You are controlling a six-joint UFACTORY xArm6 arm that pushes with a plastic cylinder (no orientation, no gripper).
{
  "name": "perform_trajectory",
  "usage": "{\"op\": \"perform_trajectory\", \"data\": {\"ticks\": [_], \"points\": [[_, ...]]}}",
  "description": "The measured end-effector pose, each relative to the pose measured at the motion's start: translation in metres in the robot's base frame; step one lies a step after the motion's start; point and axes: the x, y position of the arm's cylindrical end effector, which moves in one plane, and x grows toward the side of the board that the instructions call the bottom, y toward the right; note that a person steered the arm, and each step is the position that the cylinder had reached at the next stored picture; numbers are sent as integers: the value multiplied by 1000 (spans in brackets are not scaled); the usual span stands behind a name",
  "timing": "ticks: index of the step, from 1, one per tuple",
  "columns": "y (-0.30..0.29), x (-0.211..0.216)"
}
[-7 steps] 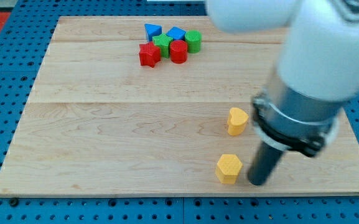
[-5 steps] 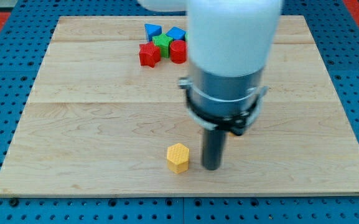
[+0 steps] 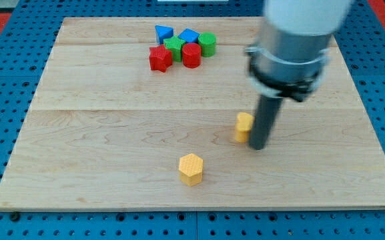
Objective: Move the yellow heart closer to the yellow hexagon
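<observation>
The yellow heart (image 3: 243, 126) is sitting right of centre on the board (image 3: 112, 133), partly hidden behind the rod, and my tip (image 3: 258, 147) is pressing in at its right side, touching it or just about. There are no fingers on this rig to open or close, only the rod's end sliding on the wood, so nothing is being grasped. The yellow hexagon (image 3: 191, 169) is waiting to the near left of the heart, clearly apart from it, close to the near edge. Way off at the far side, the red star (image 3: 159, 59), green block (image 3: 174, 47), red cylinder (image 3: 191, 55), second green block (image 3: 207, 44) and two blue blocks (image 3: 165, 33) (image 3: 189, 35) are bunching together, well out of play. Now, the push, as I judge it: the tip is sitting on the right flank, so a straight shove is going to send the heart left, not toward the hexagon. Better to be working round to the heart's far-right shoulder, lining tip, heart and hexagon up, then driving near-left through the heart's middle so it is not spinning off the rod. Easing up before contact matters too, or the hexagon is getting knocked toward the edge.
</observation>
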Motion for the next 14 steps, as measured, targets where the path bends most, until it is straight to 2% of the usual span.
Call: {"op": "perform_trajectory", "data": {"ticks": [1,2,3,4,5,6,7,8,9,10,11,13,14], "points": [[20,1],[55,-23],[14,-31],[-62,-33],[-42,-54],[-63,-87],[-93,-66],[-91,-51],[-89,-80],[-135,-73],[-119,-33],[-50,-48],[-22,-34]]}}
